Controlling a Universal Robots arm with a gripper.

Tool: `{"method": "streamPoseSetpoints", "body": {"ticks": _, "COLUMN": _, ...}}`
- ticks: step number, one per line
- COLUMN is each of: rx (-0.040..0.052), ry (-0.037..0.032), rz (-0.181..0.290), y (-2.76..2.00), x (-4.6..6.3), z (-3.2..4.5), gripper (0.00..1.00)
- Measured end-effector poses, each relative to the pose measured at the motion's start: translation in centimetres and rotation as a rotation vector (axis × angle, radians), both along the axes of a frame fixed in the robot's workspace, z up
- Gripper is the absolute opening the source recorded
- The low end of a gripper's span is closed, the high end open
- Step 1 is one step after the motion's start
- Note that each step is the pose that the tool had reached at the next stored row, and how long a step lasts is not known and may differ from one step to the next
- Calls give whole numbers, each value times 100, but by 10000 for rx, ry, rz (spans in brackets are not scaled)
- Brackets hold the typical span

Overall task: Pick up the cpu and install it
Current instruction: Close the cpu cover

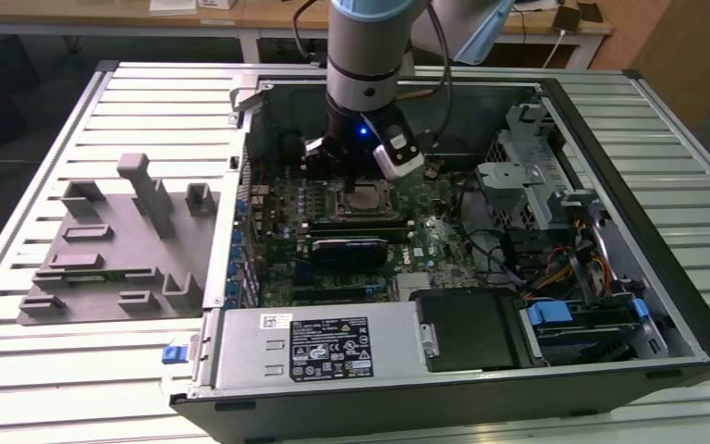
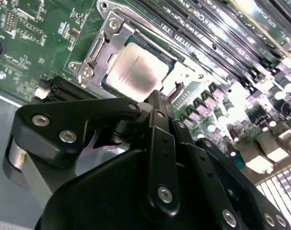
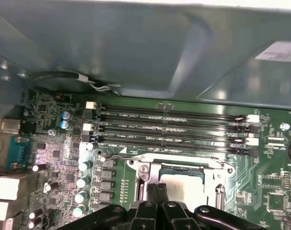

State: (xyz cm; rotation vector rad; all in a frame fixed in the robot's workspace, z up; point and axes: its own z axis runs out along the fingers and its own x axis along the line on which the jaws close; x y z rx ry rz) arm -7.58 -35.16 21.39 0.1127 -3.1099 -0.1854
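Observation:
The cpu [image 1: 362, 201], a small silvery-white square, lies flat inside the metal-framed socket [image 1: 368, 213] on the green motherboard of the open computer case. Both wrist views show it seated in the socket frame: cpu [image 2: 135, 67], cpu [image 3: 182, 184]. My gripper [image 1: 352, 188] hangs straight down over the socket. Its black fingers are pressed together, with their tips just at the chip's edge, as both wrist views show: gripper [image 2: 159, 96], gripper [image 3: 156, 189]. Nothing sits between the fingers.
Several long memory slots [image 3: 174, 127] run beside the socket. A grey fixture block [image 1: 115, 240] lies on the slatted table at the exterior view's left. The power supply [image 1: 318, 347], drive cage [image 1: 540, 176] and case walls [image 1: 632, 231] hem in the board.

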Motion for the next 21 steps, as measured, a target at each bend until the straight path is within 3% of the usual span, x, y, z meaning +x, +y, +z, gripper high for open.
{"method": "streamPoseSetpoints", "body": {"ticks": 5, "rx": -12, "ry": -4, "rz": 2, "y": 0, "x": 1, "z": 102, "gripper": 11}}
{"method": "streamPoseSetpoints", "body": {"ticks": 9, "rx": -148, "ry": -10, "rz": -16, "y": 0, "x": 0, "z": 115, "gripper": 11}}
{"method": "streamPoseSetpoints", "body": {"ticks": 12, "rx": -190, "ry": -61, "rz": -34, "y": 0, "x": -12, "z": 115, "gripper": 11}}
{"method": "streamPoseSetpoints", "body": {"ticks": 15, "rx": -232, "ry": -192, "rz": -117, "y": 0, "x": -12, "z": 115, "gripper": 11}}
{"method": "streamPoseSetpoints", "body": {"ticks": 18, "rx": -254, "ry": -375, "rz": -223, "y": 0, "x": -12, "z": 112, "gripper": 11}}
{"method": "streamPoseSetpoints", "body": {"ticks": 21, "rx": -405, "ry": -575, "rz": -394, "y": 0, "x": -12, "z": 112, "gripper": 11}}
